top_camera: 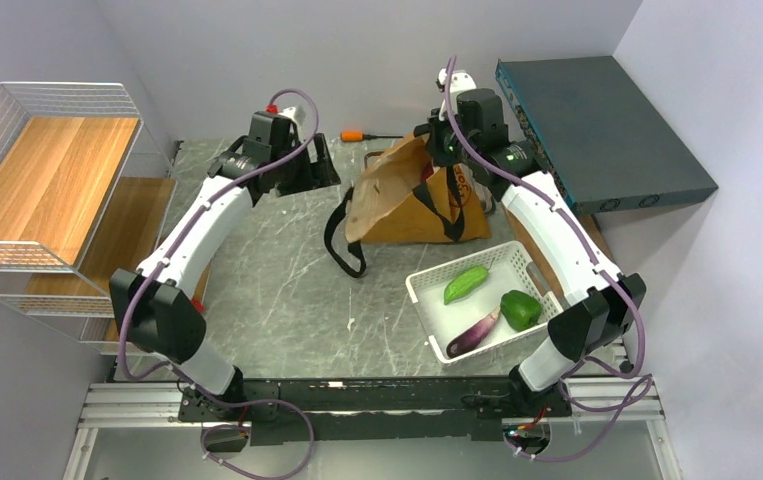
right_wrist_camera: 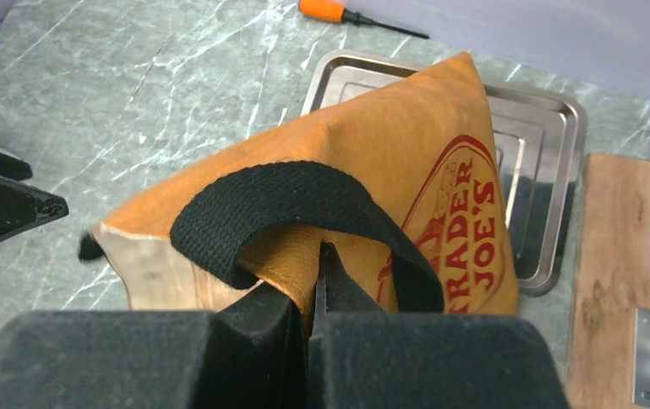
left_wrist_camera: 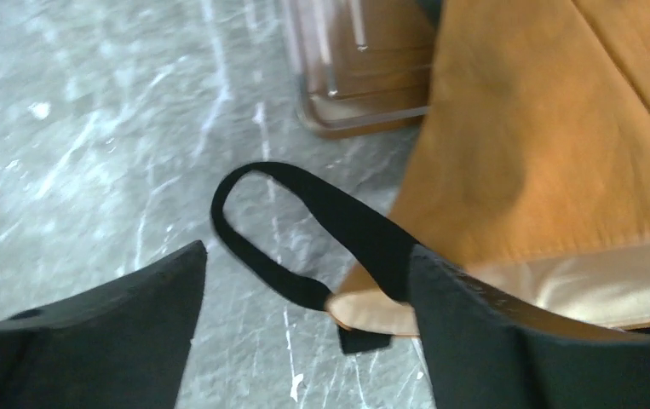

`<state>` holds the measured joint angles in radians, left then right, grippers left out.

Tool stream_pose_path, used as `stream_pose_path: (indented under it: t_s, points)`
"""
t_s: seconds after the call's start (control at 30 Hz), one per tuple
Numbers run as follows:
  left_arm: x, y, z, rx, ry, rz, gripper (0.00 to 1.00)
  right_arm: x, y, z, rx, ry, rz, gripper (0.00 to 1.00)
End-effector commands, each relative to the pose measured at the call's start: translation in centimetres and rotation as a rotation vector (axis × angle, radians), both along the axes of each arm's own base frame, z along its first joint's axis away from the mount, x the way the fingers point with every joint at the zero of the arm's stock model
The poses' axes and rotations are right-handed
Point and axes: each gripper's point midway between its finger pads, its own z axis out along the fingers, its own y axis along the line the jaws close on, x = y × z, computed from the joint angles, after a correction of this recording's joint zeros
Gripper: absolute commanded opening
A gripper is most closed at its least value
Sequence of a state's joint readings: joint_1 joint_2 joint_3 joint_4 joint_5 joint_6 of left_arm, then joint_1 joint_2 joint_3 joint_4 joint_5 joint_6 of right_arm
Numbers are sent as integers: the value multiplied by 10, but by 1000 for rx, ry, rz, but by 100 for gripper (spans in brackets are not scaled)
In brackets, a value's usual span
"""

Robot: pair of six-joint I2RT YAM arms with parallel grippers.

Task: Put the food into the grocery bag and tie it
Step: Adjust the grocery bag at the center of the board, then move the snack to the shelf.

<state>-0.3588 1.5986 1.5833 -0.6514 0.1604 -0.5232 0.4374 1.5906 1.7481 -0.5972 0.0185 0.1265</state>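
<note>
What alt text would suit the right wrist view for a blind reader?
The right gripper is shut on the fabric of the ochre grocery bag, just under its black strap. Behind the bag, a metal tray and an orange-handled screwdriver lie on the grey marbled table.

Top external: fixed high at the near edge, looking down and forward across the whole table point(top_camera: 287, 290). Left wrist: low and close, facing the grocery bag point(left_wrist_camera: 543, 128) and its black strap point(left_wrist_camera: 338, 213). Right wrist: close above the same bag, looking forward and down. All three views share the bag.
</note>
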Motion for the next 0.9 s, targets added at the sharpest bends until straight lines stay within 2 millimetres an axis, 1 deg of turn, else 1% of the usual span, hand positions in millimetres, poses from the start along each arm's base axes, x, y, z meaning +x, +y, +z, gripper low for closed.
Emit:
stream_pose_path:
  t_s: [0.0,0.1,0.17,0.2,0.23,0.3,0.37,0.4,0.43,0.53,0.6,0.63,0.7,0.77,0.87]
  points:
    - [-15,46,23,162,-97,122,99,0,26,25,102,-63,48,0]
    - [-20,65,33,202,-196,193,99,-2,37,18,128,-36,74,0]
    - [-25,81,34,164,-235,316,99,-5,44,12,142,-16,91,0]
    - [-28,86,35,135,-261,350,99,-6,47,8,145,-7,99,0]
    - [-30,89,33,104,-286,356,99,-8,50,3,146,6,106,0]
    - [-33,80,39,30,-354,279,99,-12,55,-1,144,14,121,0]
    - [-35,78,42,12,-384,266,99,-14,59,-7,139,25,131,0]
    - [-36,79,41,26,-375,263,99,-15,61,-10,136,31,141,0]
    - [-37,80,35,62,-346,259,99,-16,63,-12,138,36,151,0]
    - [-45,88,23,231,-286,208,99,-26,78,-20,133,48,214,0]
    - [-49,91,22,319,-286,184,99,-35,90,-29,118,57,275,0]
    - [-52,93,21,352,-284,174,100,-40,97,-36,105,61,308,0]
    - [-57,97,17,395,-282,169,99,-49,104,-60,51,94,350,0]
    - [-64,103,13,415,-271,179,99,-57,105,-91,-10,149,374,0]
    - [-73,109,8,439,-251,192,96,-72,104,-128,-87,218,407,0]
